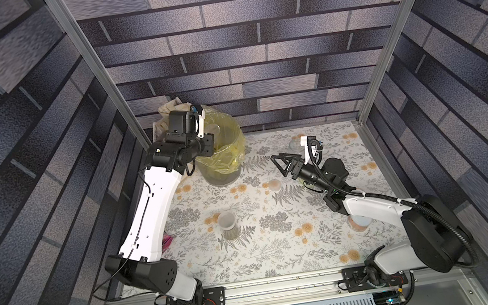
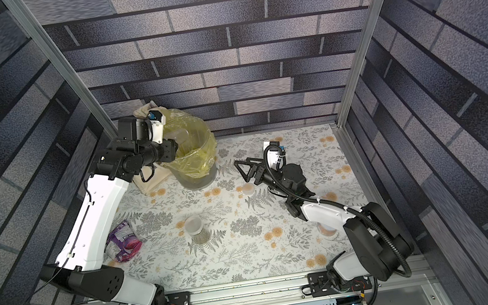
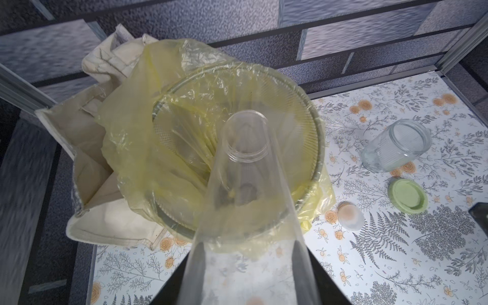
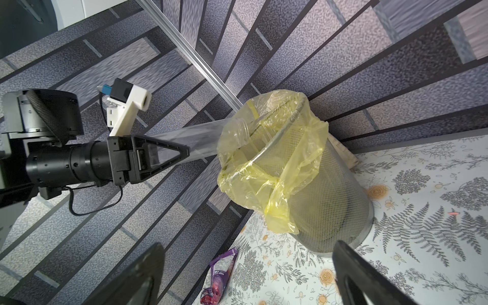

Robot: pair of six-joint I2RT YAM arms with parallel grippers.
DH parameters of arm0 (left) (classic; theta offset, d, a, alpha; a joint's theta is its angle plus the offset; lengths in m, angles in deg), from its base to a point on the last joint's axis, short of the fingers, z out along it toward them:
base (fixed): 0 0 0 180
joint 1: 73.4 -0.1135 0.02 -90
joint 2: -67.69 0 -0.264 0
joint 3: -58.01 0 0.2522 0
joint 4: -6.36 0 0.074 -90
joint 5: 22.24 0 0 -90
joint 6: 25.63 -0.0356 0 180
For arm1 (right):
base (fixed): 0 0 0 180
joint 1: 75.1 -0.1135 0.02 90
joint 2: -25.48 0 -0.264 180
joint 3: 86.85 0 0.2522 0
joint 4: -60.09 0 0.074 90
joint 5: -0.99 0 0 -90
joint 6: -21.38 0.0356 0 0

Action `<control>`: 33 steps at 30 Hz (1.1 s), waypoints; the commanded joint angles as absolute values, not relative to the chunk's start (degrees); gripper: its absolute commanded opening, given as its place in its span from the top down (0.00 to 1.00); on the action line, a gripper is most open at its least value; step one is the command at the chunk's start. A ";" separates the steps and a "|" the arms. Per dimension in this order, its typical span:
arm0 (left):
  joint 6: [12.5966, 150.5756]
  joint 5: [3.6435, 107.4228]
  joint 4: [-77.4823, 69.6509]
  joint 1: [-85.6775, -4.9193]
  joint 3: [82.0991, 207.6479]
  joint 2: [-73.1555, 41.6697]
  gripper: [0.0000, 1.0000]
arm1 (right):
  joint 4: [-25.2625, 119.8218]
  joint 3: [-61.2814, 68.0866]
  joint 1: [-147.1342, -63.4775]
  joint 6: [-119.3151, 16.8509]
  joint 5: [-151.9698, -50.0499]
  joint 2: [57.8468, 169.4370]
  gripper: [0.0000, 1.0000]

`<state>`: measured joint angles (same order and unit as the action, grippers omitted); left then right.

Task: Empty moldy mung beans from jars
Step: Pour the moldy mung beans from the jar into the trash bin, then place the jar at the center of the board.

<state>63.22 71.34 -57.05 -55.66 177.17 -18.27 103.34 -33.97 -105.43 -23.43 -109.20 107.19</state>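
Count, by kind.
- Clear jars: 3. A tall jar (image 3: 245, 190) is in the left gripper (image 4: 184, 153); a wide jar (image 3: 396, 145) is near the right gripper (image 1: 279, 166); a short jar (image 1: 227, 225) is between both grippers, well apart from each.
- Loose lids: 2, a green lid (image 3: 408, 195) and a white lid (image 1: 274, 184), both near the right gripper.
- Mesh bin (image 4: 343, 211): 1.
- Cloth bag (image 3: 105, 211): 1.
- Purple pouch (image 2: 122, 241): 1.
- Can (image 1: 359, 223): 1.

In both top views, the bin (image 1: 223, 178) stands upper centre-left on the table (image 1: 282, 251), with the cloth bag (image 1: 165, 112) behind it to the left. The tall jar (image 3: 245, 198) points mouth-first into the bin. 1 short jar (image 1: 227, 225) stands at frame centre. 1 lid (image 1: 274, 184) lies to its upper right. The pouch (image 2: 122, 241) lies at centre left.
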 commanded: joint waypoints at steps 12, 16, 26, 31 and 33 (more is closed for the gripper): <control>64.79 63.58 -41.20 -56.01 167.79 -9.88 0.46 | 112.52 -27.36 -105.05 -16.70 -120.18 110.83 0.00; 66.13 57.54 -26.43 -53.20 157.68 -3.89 0.46 | 110.82 -25.49 -105.04 -15.83 -121.71 110.50 0.00; 63.60 54.00 -5.86 -42.16 143.38 -1.11 0.46 | 102.49 -23.54 -105.01 -20.09 -121.35 104.15 0.04; 65.16 49.73 2.07 -40.47 139.54 -0.47 0.46 | 103.61 -23.91 -104.99 -19.68 -119.40 101.82 0.04; 66.17 48.20 4.63 -40.35 138.15 -0.52 0.46 | 104.86 -23.81 -105.00 -18.85 -119.02 101.53 0.04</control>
